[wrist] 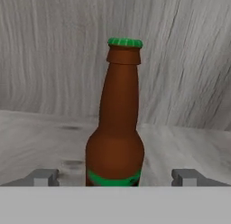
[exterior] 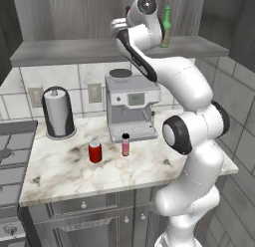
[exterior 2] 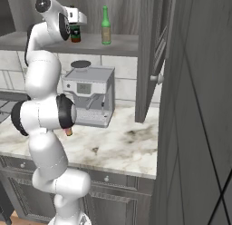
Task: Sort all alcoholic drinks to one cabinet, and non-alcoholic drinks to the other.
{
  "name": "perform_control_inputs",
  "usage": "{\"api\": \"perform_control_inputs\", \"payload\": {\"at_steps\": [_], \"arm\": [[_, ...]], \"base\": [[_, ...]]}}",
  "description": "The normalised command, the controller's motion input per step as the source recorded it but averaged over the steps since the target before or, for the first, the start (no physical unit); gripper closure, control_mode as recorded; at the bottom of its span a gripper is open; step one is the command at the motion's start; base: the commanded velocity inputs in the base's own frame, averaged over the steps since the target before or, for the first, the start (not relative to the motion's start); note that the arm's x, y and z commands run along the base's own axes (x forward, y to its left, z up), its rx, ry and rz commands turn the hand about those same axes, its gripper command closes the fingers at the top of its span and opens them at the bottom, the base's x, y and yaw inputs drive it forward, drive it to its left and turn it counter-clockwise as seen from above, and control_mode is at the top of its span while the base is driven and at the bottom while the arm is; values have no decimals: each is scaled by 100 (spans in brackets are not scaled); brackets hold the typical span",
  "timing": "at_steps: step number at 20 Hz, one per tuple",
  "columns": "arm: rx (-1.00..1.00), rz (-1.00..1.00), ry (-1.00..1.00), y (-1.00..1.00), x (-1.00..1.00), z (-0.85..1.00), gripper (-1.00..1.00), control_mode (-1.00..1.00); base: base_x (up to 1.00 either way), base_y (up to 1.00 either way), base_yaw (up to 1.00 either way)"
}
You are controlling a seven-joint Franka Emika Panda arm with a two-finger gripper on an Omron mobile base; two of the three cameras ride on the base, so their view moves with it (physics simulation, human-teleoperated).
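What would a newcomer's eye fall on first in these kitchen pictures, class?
Probably the white arm reaching up into the open cabinet, where its open gripper stands either side of an upright brown bottle. Next, the green bottle standing further along the same shelf. Then the red can and pink bottle waiting on the marble counter.

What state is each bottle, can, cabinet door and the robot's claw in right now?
Brown glass beer bottle: upright on cabinet shelf, not gripped.
Green glass beer bottle: upright on same shelf.
Red soda can: upright on counter.
Small pink bottle: upright on counter.
Grey cabinet door: open.
Gripper: open around brown bottle.
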Motion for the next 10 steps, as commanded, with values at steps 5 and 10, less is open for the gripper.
{"api": "perform_control_inputs", "payload": {"at_steps": [5,10], "arm": [[0,0,0,0,-65,0,-100,-100],[0,0,0,0,-73,-4,-100,-100]], "base": [[0,0,0],[0,0,0]]}}
